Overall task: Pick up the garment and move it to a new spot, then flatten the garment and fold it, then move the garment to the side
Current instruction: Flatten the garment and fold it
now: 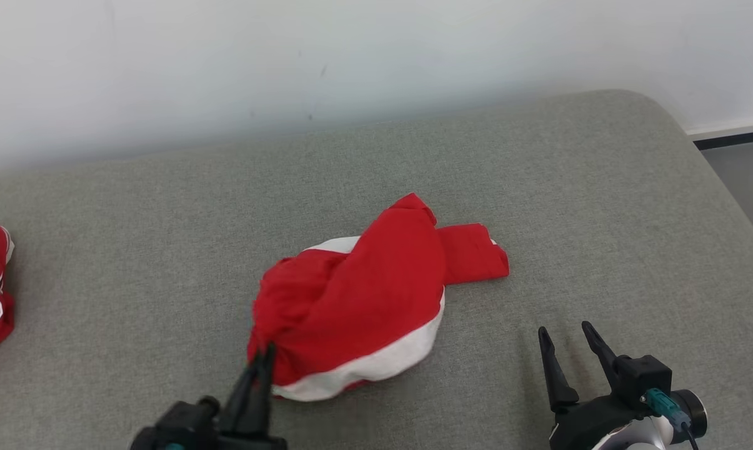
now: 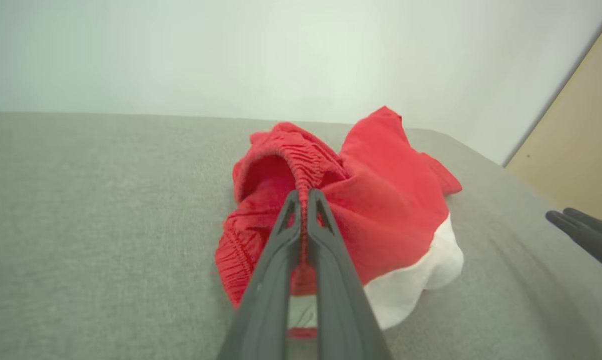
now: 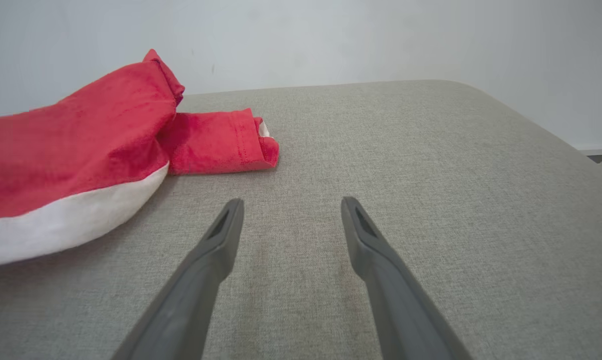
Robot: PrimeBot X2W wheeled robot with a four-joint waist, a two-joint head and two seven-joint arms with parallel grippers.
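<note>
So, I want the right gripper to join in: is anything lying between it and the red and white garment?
Nothing visible. Bare grey cushion lies between the open right gripper and the garment. The left gripper is shut on its waistband, at the opposite end.

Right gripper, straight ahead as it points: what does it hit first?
The right gripper likely meets bare grey cushion first, passing just beside the red end of the garment; depth is unclear.

Bright, even, diffuse light with faint soft shadows and slightly soft focus.
</note>
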